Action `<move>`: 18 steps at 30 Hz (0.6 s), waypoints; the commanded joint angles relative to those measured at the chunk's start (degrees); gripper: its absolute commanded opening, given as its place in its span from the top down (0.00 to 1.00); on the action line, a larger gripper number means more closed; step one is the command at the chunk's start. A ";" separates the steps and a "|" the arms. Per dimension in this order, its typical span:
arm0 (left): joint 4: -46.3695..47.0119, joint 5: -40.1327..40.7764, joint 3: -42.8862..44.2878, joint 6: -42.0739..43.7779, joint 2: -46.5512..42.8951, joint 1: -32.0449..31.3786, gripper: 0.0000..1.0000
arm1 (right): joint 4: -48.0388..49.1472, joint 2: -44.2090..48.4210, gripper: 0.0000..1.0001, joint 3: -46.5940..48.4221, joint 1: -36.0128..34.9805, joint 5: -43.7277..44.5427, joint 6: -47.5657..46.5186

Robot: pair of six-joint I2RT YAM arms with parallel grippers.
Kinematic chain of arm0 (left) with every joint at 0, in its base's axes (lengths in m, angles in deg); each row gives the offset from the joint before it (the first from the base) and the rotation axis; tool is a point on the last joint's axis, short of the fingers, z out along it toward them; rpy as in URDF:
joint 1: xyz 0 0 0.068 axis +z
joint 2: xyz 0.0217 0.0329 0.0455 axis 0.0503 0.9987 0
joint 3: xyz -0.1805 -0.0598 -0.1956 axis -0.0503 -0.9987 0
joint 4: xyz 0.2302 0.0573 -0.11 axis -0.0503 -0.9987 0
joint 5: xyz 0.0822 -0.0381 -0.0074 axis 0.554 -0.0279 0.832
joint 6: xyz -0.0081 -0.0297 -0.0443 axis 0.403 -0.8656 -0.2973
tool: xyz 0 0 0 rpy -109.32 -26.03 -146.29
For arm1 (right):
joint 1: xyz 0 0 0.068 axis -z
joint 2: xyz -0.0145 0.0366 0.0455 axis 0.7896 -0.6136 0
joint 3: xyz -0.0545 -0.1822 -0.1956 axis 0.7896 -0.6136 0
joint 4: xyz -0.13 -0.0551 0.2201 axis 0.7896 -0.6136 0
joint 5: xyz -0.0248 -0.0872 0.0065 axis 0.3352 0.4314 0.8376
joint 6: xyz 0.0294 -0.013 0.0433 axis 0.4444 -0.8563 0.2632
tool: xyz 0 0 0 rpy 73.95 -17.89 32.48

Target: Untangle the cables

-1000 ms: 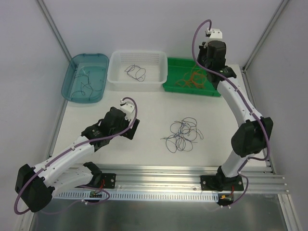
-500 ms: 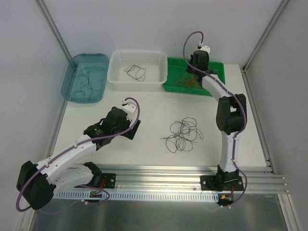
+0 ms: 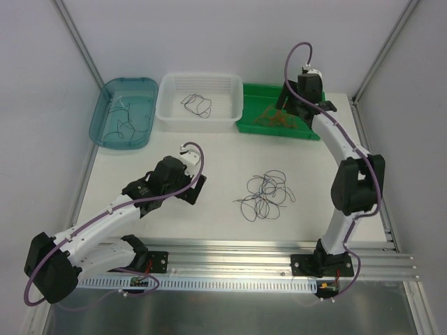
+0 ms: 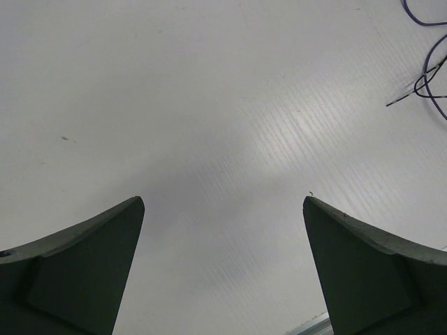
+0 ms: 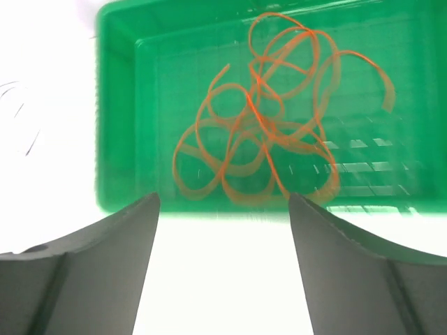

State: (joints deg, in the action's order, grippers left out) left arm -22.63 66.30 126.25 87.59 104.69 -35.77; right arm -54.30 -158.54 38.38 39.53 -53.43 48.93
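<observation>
Swung back rightward, right fingers [image 5: 105,269] hang spread above orange cables [image 5: 260,124] in green tray [image 5: 115,105] — left fingers [image 4: 84,272] spread too.

Flat white tabletop [image 4: 223,105]: matt, finely ribbed like fluted plastic sheet, soft sheen under the light. Rectangular green plastic tray [image 5: 119,105]: semi-gloss, gridded floor. White plastic mesh basket [image 3: 201,78]: milky, slightly translucent. Teal oval plastic tub [image 3: 101,136]: translucent, glossy. Silver grooved rail [image 3: 237,252] at the near edge: bare brushed metal, looks like aluminium. Thin orange-red wire loops [image 5: 260,120]: smooth coating. Thin dark wires [image 3: 265,194]: too fine to judge. Left tool [image 4: 223,202] and right tool [image 5: 223,197]: dark, matt, smooth plastic.
</observation>
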 commanded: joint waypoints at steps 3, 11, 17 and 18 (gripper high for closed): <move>0.98 -4.84 1.34 -1.88 -2.03 -0.46 0.01 | -12.55 19.31 0.21 -9.48 -0.39 -1.08 -1.63; 0.89 -13.53 2.13 -4.42 -0.37 -0.46 0.01 | -19.17 35.23 0.23 -33.30 -5.21 -12.60 1.45; 1.59 -21.10 3.79 -12.24 4.19 -1.24 0.01 | -18.56 41.39 0.26 -46.67 -5.92 -11.64 2.16; 1.94 -21.28 4.58 -14.34 4.72 -2.38 0.01 | -18.56 41.22 0.27 -48.24 -5.84 -11.12 2.07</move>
State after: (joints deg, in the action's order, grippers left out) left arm -22.39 50.32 127.63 79.68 107.71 -36.21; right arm -72.62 -120.66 -8.31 33.52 -64.31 50.04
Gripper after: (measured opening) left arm 0.992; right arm 0.736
